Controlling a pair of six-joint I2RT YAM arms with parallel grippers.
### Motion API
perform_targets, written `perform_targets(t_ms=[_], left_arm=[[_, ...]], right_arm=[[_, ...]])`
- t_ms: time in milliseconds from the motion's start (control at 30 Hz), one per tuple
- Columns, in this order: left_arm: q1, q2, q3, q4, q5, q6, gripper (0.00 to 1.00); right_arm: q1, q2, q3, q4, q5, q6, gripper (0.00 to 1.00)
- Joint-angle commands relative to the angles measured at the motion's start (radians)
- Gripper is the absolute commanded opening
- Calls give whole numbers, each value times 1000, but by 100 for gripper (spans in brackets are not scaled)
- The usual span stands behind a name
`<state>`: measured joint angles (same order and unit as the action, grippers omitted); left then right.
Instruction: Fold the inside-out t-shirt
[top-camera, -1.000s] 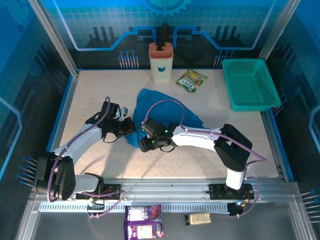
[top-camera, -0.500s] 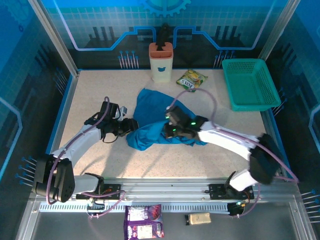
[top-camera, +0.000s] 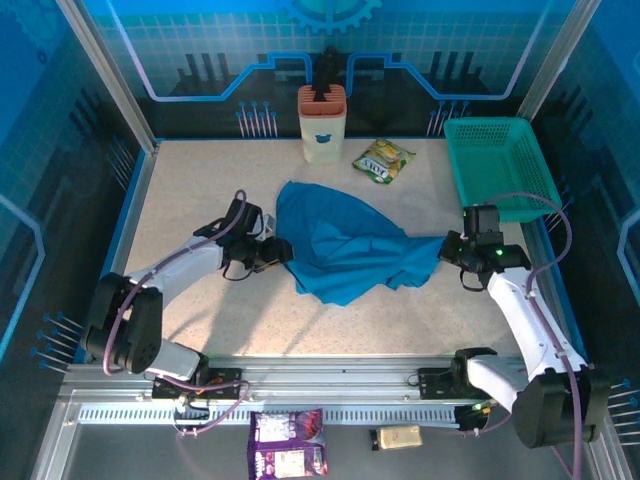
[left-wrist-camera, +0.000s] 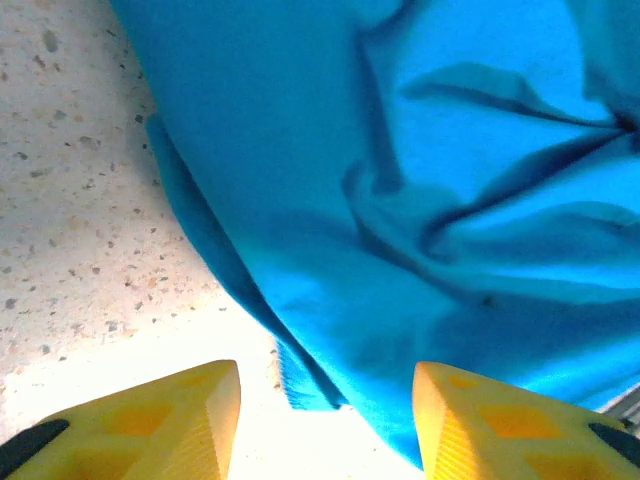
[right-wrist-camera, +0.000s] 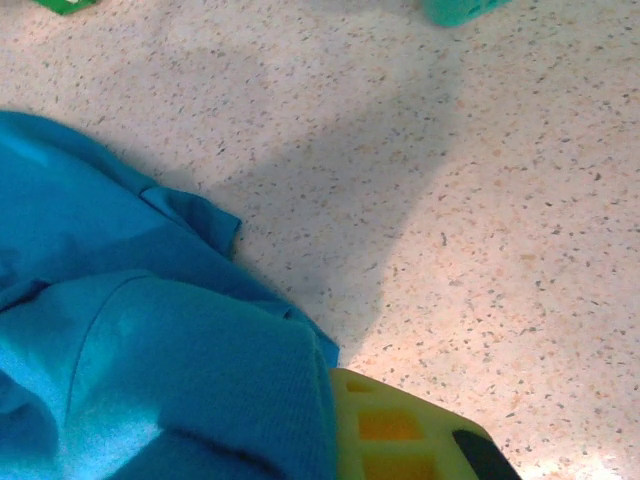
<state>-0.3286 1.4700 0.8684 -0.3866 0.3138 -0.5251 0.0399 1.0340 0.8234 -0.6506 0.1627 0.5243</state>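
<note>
Both arms reach low over the worktop (top-camera: 200, 180): left gripper (top-camera: 281, 250) stands apart at the spread-out blue t-shirt's (top-camera: 345, 245) left edge, while right gripper (top-camera: 450, 250) is clamped on its right end.

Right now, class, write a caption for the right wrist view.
Right gripper shut on the blue t-shirt, speckled table beyond.

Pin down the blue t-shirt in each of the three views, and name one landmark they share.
Top external: t-shirt spread out at the middle of the picture.
Left wrist: t-shirt covers the upper right, rumpled.
Right wrist: t-shirt takes the lower left.
Shared landmark: the speckled tabletop beside the cloth.
</note>
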Motion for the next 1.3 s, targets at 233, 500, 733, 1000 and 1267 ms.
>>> perform_targets(t_ms=[233,500,733,1000,1267], left_arm=[[-70,81,21,-24,-140,-19,34],[-84,147,14,-10,-143,-56,29],[-83,172,14,23,-128,-72,32],[-84,207,23,34,-119,-66,30],[-83,222,53,57,-150,-53,20]], right_arm=[[-36,6,37,-2,-67,-49,0],[-37,-5,36,-4,-71,-49,0],[-36,-15,35,-4,-77,-44,0],[-37,-25,51,-19,-78,-48,0],[-36,-40,101,-38,-86,-53,0]])
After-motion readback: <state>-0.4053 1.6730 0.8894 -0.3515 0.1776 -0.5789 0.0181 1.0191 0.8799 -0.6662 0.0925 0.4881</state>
